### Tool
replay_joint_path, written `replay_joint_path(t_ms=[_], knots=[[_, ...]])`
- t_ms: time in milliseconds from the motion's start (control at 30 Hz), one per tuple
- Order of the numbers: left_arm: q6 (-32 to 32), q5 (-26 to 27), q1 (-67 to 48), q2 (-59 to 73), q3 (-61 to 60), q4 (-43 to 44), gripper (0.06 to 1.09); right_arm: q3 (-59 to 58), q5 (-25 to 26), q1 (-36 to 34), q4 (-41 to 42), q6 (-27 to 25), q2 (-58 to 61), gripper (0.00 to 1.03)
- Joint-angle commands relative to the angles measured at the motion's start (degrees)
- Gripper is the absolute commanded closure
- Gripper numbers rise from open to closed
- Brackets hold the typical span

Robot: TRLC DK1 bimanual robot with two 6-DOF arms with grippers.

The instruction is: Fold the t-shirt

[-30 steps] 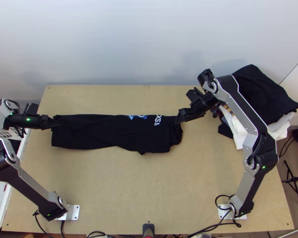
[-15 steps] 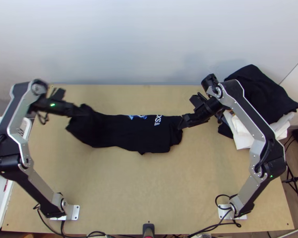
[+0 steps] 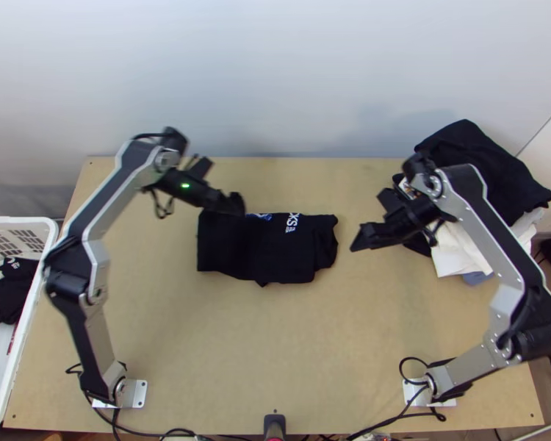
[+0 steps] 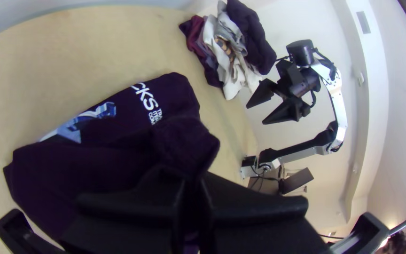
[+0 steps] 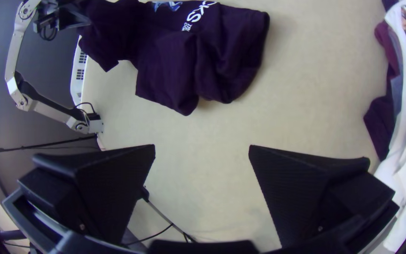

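A: Step in hand, my reading: folding one end of the black cloth t-shirt (image 3: 290,253) over towards its printed part. How to do it well?

B: Carry the held end low and level, lay it down square with the shirt's long edges, then part the jaws only once the cloth rests. Too high or quick, and it may bunch or drag the lower layers askew.

A: Jaws?

B: Left gripper (image 4: 194,181): jaws together, clamped on a bunched bit of shirt. Right gripper (image 5: 202,146): jaws wide apart, nothing between them.

A: And the shirt's lie?

B: Middle of the light wooden surface (image 3: 275,345), towards its far side, in a narrow folded bundle. In the top view, left jaws are at its far edge, near the left end. Right jaws are just beside the right end, not touching. White and blue print uncovered between the two.
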Motion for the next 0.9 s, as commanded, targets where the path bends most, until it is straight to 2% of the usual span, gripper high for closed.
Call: replay_joint_path(t_ms=[0, 100, 233, 400, 567, 733, 800, 833, 867], knots=[[-4.23, 0.15, -8.72, 8.32, 11.69, 3.99, 1.05, -6.69, 0.3, -5.53, 0.06, 0.14, -5.59, 0.1], [-7.74, 0.15, -10.74, 12.89, 19.51, 5.22, 1.05, -8.44, 0.3, -7.11, 0.14, 0.23, -7.0, 0.09], [-11.17, 0.06, -12.5, 15.26, 19.78, 11.73, 1.05, -9.24, 0.3, -8.43, 0.14, 0.31, -7.53, 0.08], [-10.12, 0.06, -15.14, 17.99, 19.25, 12.25, 1.05, -8.8, 0.47, -9.31, 0.41, 0.31, -6.73, 0.08], [-12.67, 0.06, -15.66, 20.36, 19.34, 15.68, 1.04, -7.65, 0.56, -9.31, 0.41, 0.31, -5.5, 0.08], [-12.49, -0.2, -17.86, 21.06, 19.25, 16.91, 1.03, -7.92, 0.56, -9.31, 0.76, 0.31, -4.89, 0.08], [-14.25, -0.2, -17.86, 21.33, 19.25, 18.85, 0.96, -7.92, 0.56, -9.31, 0.76, 0.31, -4.8, 0.08], [-14.69, -0.2, -17.95, 21.5, 19.25, 19.02, 0.86, -7.92, 0.56, -9.31, 0.76, 0.31, -4.8, 0.08], [-14.69, -0.2, -18.3, 21.76, 19.25, 18.93, 0.7, -7.92, 0.56, -9.31, 0.76, 0.31, -4.89, 0.08]])
